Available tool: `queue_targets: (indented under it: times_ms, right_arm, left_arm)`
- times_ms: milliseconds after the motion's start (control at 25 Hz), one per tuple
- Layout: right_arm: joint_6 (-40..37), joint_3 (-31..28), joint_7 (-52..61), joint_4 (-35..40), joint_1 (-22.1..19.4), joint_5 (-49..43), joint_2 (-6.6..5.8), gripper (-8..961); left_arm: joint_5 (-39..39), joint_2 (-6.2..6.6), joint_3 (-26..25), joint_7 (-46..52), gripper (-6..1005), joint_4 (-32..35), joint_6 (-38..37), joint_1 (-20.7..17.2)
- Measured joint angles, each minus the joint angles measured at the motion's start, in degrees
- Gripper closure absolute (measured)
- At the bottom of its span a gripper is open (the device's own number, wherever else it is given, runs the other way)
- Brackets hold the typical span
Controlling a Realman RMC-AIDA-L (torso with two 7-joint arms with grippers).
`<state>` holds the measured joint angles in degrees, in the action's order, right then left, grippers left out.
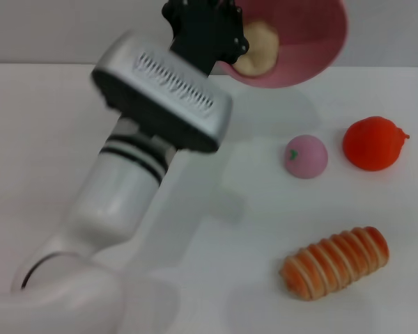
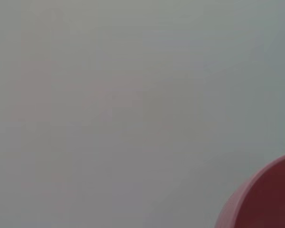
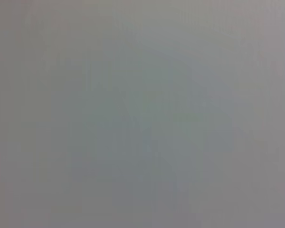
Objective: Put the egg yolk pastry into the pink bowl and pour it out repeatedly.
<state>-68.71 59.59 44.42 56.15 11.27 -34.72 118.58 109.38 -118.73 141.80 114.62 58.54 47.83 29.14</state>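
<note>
The pink bowl (image 1: 308, 43) is lifted off the table at the top of the head view and tipped so its opening faces me. The pale egg yolk pastry (image 1: 259, 49) lies inside it against the lower wall. My left gripper (image 1: 223, 52) is shut on the bowl's left rim, its black body covering that edge. A curved piece of the pink bowl (image 2: 266, 199) shows in the left wrist view against a plain grey background. My right gripper is out of view; the right wrist view shows only a blank grey surface.
On the white table (image 1: 334, 209) below the bowl lie a pink ball with a green mark (image 1: 306, 156), an orange-red round fruit (image 1: 373, 142), and a long orange-striped bread roll (image 1: 336, 261). My left arm (image 1: 132, 174) crosses the left half of the table.
</note>
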Motion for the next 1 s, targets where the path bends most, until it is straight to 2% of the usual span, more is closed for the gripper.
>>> queue_targets:
  times_ms: [40,120,280,640,840,1000]
  right_arm:
    - [0.0,0.0,0.0,-0.2,0.3,0.0,-0.01,328]
    - [0.0,-0.1,0.0,-0.6,1.1,0.0,-0.02,328]
    - [0.0,0.2,-0.1,-1.9,3.0,-0.1,-0.02,328]
    - [0.1,0.6,-0.1,-4.0,4.9,-0.2,-0.02,329]
    - [0.0,0.6,-0.1,-4.0,4.9,-0.1,-0.02,329]
    - [-0.4,0.6,1.4,-3.7,4.8,-0.1,-0.02,329]
  left_arm:
    - [0.0,0.00,0.0,0.0,953,0.0,0.0,0.0]
    - [6.5,-0.01,2.7,6.4,953,-1.1,6.7,-2.3]
    - [11.8,-0.02,6.1,8.2,953,-2.5,11.2,-2.8]
    - [16.8,0.11,6.4,7.7,953,-2.5,14.6,-2.8]
    - [16.9,0.17,5.8,8.3,953,-3.1,13.8,-2.3]
    - [16.8,0.22,2.2,12.6,953,-3.1,7.7,-1.4]
